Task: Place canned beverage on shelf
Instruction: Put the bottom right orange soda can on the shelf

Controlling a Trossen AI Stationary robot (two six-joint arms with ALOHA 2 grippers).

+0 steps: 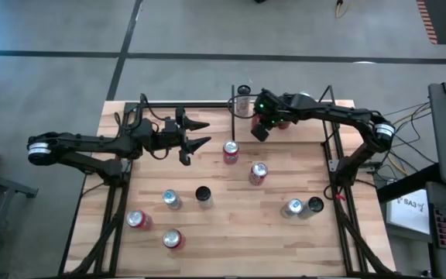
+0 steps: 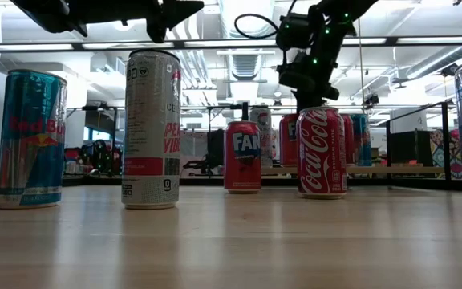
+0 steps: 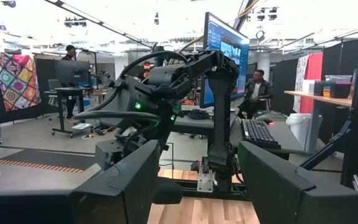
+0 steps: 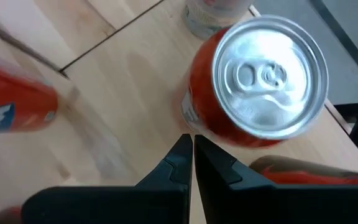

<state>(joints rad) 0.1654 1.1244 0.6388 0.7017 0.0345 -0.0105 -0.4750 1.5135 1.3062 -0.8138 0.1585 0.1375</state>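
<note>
Four cans already stand on the shelf (image 1: 304, 116) at the table's far edge, among them a pale can (image 1: 244, 99) at its far left corner and an orange-red can (image 4: 253, 87) just beside the right gripper (image 1: 259, 129). That gripper hangs above the shelf's near left part with its fingers (image 4: 182, 163) pressed together, holding nothing. Nearer than the shelf, a Fanta can (image 2: 242, 156) and a Coca-Cola can (image 2: 322, 152) stand upright on the tabletop (image 1: 231, 232), with more cans farther toward the near edge. Left of the shelf, the left gripper (image 1: 194, 138) hovers over the table, its fingers (image 3: 129, 180) spread apart and empty.
</note>
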